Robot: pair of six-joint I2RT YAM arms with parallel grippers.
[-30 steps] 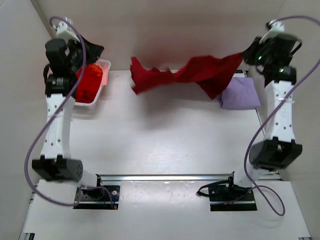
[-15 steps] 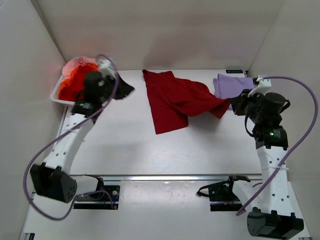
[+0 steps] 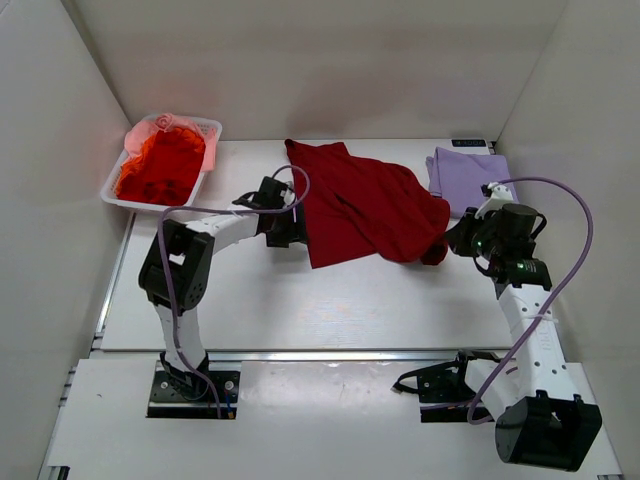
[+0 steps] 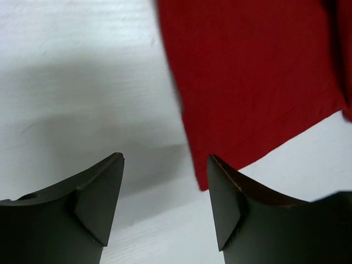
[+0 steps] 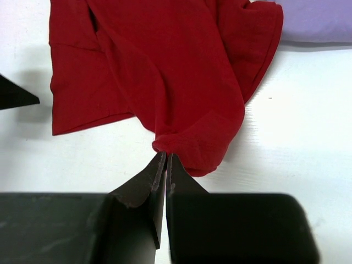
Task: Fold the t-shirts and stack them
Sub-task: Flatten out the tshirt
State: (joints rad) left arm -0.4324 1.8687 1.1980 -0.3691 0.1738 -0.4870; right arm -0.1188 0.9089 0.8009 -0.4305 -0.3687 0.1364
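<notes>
The dark red t-shirt (image 3: 365, 205) lies spread and creased on the white table, its right end bunched up. My right gripper (image 3: 447, 243) is shut on that bunched corner; in the right wrist view the gripper (image 5: 166, 155) pinches the fold at the near edge of the dark red t-shirt (image 5: 165, 66). My left gripper (image 3: 283, 226) stands open at the shirt's left edge. In the left wrist view the left gripper (image 4: 165, 158) holds nothing, and the dark red t-shirt (image 4: 253, 82) lies just beyond the right finger (image 4: 225, 203). A folded lavender t-shirt (image 3: 465, 178) lies at the back right.
A white plastic basket (image 3: 211, 127) at the back left holds orange-red t-shirts (image 3: 155, 170) with a pink one (image 3: 168, 122) behind them. White walls close in the table on the left, back and right. The lavender t-shirt (image 5: 319, 22) lies right beside the red one.
Both arms have come down from high up, the right one bringing the dark red t-shirt from the air onto the table. The left gripper has opened at its left edge; the right stays shut on it.
</notes>
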